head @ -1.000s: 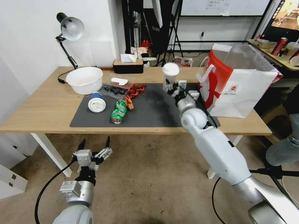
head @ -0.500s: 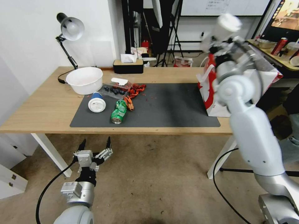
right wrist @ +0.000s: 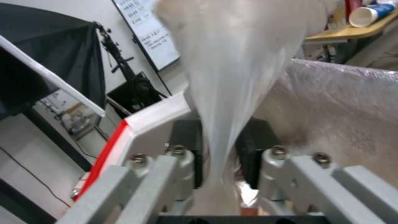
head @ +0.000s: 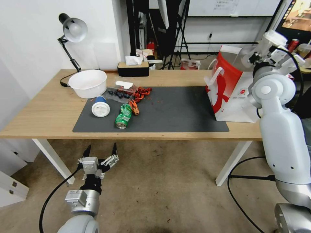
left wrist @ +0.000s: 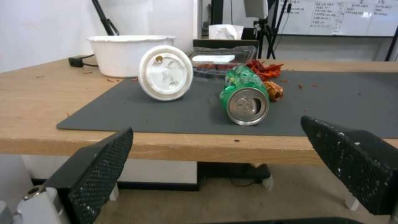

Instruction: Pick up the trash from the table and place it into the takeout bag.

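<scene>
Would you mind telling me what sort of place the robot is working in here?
Probably a lab or studio set up for recording, not a home: a whiteboard on the back wall, black tripod stands behind the table, and a desk lamp clamped at its corner.

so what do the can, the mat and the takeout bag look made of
Can: thin metal, likely aluminium; shiny bare end, crumpled green-printed body.
Mat: dark grey, matte, flat sheet, perhaps rubber or felt.
Takeout bag: stiff paper with crisp folds, white and red.
</scene>
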Available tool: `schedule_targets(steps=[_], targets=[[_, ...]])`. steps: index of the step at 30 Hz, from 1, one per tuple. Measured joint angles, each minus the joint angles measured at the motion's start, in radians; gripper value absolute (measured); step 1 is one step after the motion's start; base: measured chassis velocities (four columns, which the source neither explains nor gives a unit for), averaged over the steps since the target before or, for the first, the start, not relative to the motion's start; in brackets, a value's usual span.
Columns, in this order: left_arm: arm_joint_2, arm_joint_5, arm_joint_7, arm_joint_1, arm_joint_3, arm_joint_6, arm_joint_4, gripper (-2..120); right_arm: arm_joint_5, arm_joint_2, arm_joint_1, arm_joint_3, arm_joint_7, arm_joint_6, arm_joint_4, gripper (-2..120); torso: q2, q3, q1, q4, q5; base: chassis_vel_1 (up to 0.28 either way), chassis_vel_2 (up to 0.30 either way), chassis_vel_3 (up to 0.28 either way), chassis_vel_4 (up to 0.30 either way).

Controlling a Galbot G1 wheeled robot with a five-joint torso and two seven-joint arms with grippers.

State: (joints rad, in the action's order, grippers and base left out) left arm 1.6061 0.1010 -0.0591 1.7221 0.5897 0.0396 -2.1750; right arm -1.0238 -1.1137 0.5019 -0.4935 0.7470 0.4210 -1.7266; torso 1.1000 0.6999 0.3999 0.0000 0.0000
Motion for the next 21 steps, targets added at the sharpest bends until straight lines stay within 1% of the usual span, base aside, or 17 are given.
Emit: schedule_targets(steps=[2, 3, 4, 5, 6, 7, 8, 11, 12, 13, 15, 16, 18, 19, 20, 21], targets=[[0.0, -0.001, -0.001, 0.003, 0.0, 0.0, -0.001, 100, -0.008, 0.004, 0.0, -0.003, 0.012, 0.015, 0.002, 31, 0.0, 0.0, 0.0, 0.0, 0.0, 0.0, 0.0, 0.0, 0.0], [0.0, -0.001, -0.001, 0.003, 0.0, 0.0, -0.001, 100, -0.008, 0.004, 0.0, -0.003, 0.012, 0.015, 0.002, 31, 0.0, 0.0, 0.0, 0.0, 0.0, 0.0, 0.0, 0.0, 0.0], [0.0, -0.002, -0.001, 0.004, 0.0, 0.001, -0.001, 100, -0.01, 0.006, 0.0, -0.004, 0.014, 0.018, 0.002, 34, 0.0, 0.0, 0.0, 0.0, 0.0, 0.0, 0.0, 0.0, 0.0], [0.0, -0.002, -0.001, 0.006, 0.0, 0.002, -0.001, 100, -0.013, 0.008, 0.0, -0.005, 0.015, 0.021, 0.002, 41, 0.0, 0.0, 0.0, 0.0, 0.0, 0.0, 0.0, 0.0, 0.0], [0.0, -0.003, -0.001, 0.006, 0.0, 0.003, -0.002, 100, -0.016, 0.01, -0.002, -0.006, 0.016, 0.023, 0.002, 44, 0.0, 0.0, 0.0, 0.0, 0.0, 0.0, 0.0, 0.0, 0.0], [0.001, -0.005, -0.001, 0.007, 0.0, 0.004, -0.004, 100, -0.019, 0.012, -0.004, -0.006, 0.018, 0.025, 0.001, 51, 0.0, 0.0, 0.0, 0.0, -0.0001, 0.0, 0.0, 0.0, 0.0], [0.001, -0.005, -0.001, 0.007, 0.0, 0.004, -0.004, 100, -0.019, 0.012, -0.004, -0.006, 0.018, 0.025, 0.001, 51, 0.0, 0.0, 0.0, 0.0, -0.0001, 0.0, 0.0, 0.0, 0.0], [0.002, -0.006, -0.001, 0.009, -0.002, 0.004, -0.009, 100, -0.026, 0.015, -0.008, -0.004, 0.02, 0.027, -0.005, 63, 0.0, 0.0, 0.0, 0.0, 0.0, 0.0, 0.0, 0.0, 0.0], [0.002, -0.006, -0.001, 0.009, -0.002, 0.004, -0.009, 100, -0.026, 0.015, -0.008, -0.004, 0.02, 0.027, -0.005, 63, 0.0, 0.0, 0.0, 0.0, 0.0, 0.0, 0.0, 0.0, 0.0], [0.002, -0.006, -0.001, 0.01, -0.002, 0.004, -0.01, 100, -0.031, 0.016, -0.008, -0.003, 0.016, 0.02, -0.011, 68, 0.0, 0.0, 0.0, -0.0001, 0.0, 0.0, 0.0, 0.0, 0.0], [0.002, -0.007, -0.002, 0.012, -0.002, 0.005, -0.013, 100, -0.052, 0.018, -0.006, -0.002, -0.028, -0.033, -0.029, 78, 0.0, 0.0, 0.0, 0.0, 0.0, 0.0, 0.0, 0.0, 0.0], [0.002, -0.007, -0.002, 0.012, -0.002, 0.005, -0.013, 100, -0.052, 0.018, -0.006, -0.002, -0.028, -0.033, -0.029, 78, 0.0, 0.0, 0.0, 0.0, 0.0, 0.0, 0.0, 0.0, 0.0], [0.002, -0.007, -0.002, 0.013, -0.002, 0.006, -0.015, 100, -0.08, 0.021, 0.013, -0.005, -0.132, -0.11, -0.067, 89, 0.0, 0.0, 0.0, 0.0001, -0.0001, 0.0, 0.0, 0.0, 0.0], [0.002, -0.007, -0.002, 0.013, -0.002, 0.006, -0.016, 100, -0.084, 0.022, 0.02, -0.006, -0.156, -0.125, -0.075, 91, 0.0, 0.0, 0.0, 0.0002, -0.0003, 0.0, 0.0, 0.0, 0.0], [0.002, -0.007, -0.002, 0.013, -0.002, 0.006, -0.016, 100, -0.084, 0.022, 0.02, -0.006, -0.156, -0.125, -0.075, 91, 0.0, 0.0, 0.0, 0.0002, -0.0003, 0.0, 0.0, 0.0, 0.0], [0.002, -0.007, -0.002, 0.013, -0.001, 0.006, -0.017, 100, -0.088, 0.025, 0.035, -0.006, -0.199, -0.149, -0.095, 94, 0.0, 0.0, 0.0, -0.0001, -0.0001, 0.0, 0.0, 0.0, 0.0]])
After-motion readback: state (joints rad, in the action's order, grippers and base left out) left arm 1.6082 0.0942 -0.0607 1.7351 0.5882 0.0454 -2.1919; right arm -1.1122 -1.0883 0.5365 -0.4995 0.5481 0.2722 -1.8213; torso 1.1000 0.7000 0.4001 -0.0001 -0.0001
